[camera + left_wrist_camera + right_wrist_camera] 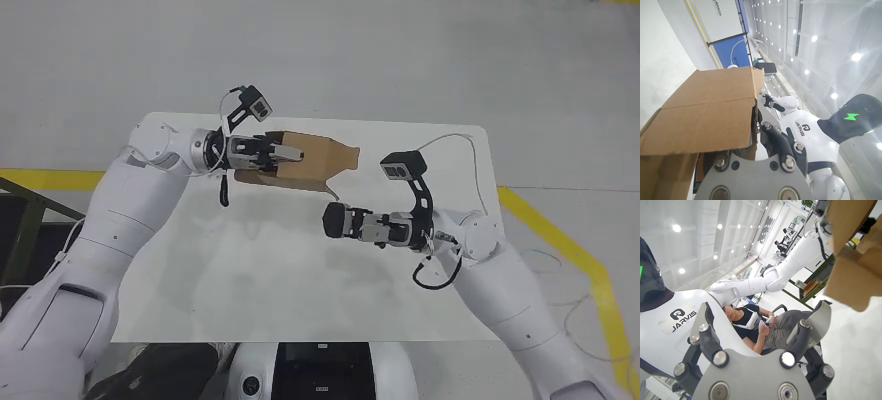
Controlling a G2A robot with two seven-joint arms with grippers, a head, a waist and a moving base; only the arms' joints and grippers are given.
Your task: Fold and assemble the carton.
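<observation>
Brown carton (310, 158) sits over the far part of the white table (250, 290), close to the far edge and about midway along it. Whether its underside touches the table, cannot tell. It is partly erected, with one flap hanging off its near right corner, pointing toward the table's middle. Left gripper (288, 154) comes in from the carton's left end and is clenched on it, fingers lying along the top panel. In the left wrist view the cardboard panel (702, 113) covers one side of the gripper. A dark finger (775, 135) stands just outside the panel's torn edge, and the other finger is hidden under the board. Right gripper (333, 219) hangs over the table's middle, nearer the front than the carton, just below the hanging flap and apart from it. Its fingers are spread wide and hold nothing. In the right wrist view the two fingers (706, 313) stand well apart, and a corner of the carton (848, 283) lies just past the tip of one, beside it and not between the two. Contact with that tip: cannot tell.
</observation>
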